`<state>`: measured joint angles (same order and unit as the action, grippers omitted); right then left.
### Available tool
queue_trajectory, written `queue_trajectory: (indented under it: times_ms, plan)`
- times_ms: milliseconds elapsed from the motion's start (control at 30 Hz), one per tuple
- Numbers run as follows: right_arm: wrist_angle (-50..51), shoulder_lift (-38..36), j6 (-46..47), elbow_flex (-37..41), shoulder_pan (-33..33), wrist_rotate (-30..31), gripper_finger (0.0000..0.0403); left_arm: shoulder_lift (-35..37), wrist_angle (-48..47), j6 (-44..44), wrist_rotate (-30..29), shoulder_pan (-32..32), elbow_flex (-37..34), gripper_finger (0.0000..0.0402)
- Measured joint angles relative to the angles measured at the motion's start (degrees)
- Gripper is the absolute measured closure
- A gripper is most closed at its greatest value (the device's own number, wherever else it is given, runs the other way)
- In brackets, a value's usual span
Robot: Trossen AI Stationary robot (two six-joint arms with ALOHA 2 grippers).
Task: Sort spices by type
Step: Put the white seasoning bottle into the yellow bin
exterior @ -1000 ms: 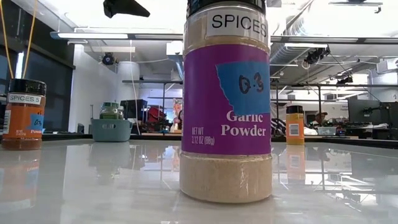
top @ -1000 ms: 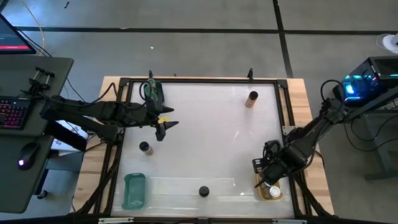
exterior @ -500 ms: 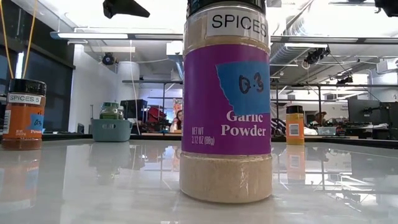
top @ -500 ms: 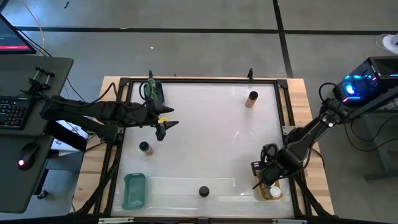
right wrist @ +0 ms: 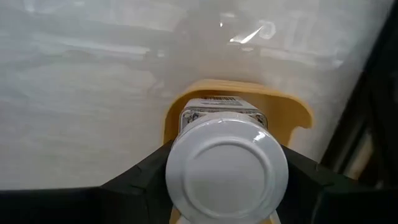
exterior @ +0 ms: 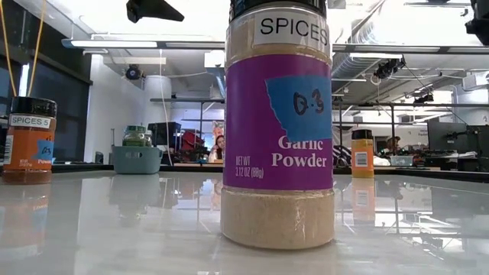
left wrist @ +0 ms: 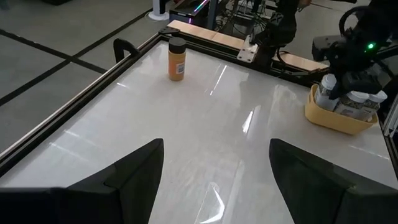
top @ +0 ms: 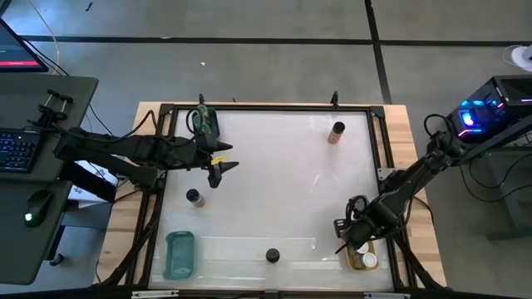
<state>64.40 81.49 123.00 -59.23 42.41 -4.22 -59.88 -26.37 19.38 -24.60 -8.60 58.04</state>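
My right gripper (top: 352, 238) is at the table's near right corner, over the orange tray (top: 362, 261), shut on a white-lid spice jar (right wrist: 227, 165). Other white-lid jars (left wrist: 364, 101) stand in that tray (left wrist: 339, 118). My left gripper (top: 218, 172) hovers open over the left half of the table, touching nothing. A black-lid garlic powder jar (top: 272, 256) stands at the near edge. Another black-lid jar (top: 194, 198) stands on the left. An orange jar (top: 336, 131) stands far right. Green-lid jars (top: 202, 120) sit in a teal tray at the far left. My right gripper holds the white-lid jar by its body, below the lid, pinched between the two fingers (right wrist: 146, 174). The fingers come from above, pointing down. The jar is upright with its lower end inside the orange tray (right wrist: 298, 112); whether it stands on the tray floor I cannot tell.
A second teal tray (top: 179, 253) lies at the near left corner. A dark metal frame (top: 266, 106) borders the white tabletop. The middle of the table (top: 283, 183) is bare. A keyboard and mouse sit on a side desk to the left.
My right gripper has moved down and a little toward the table's near edge, staying over the orange tray. The left arm and the standing jars have kept still.
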Motion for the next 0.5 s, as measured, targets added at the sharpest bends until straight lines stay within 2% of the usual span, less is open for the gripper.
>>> queue_trajectory:
  times_ms: [500]
  plan:
    - [-1.5, 0.0, 0.0, 1.6, 0.0, -2.3, 0.0167, 0.0, 0.0, 0.0, 0.0, 0.0, 0.0, 0.0124]
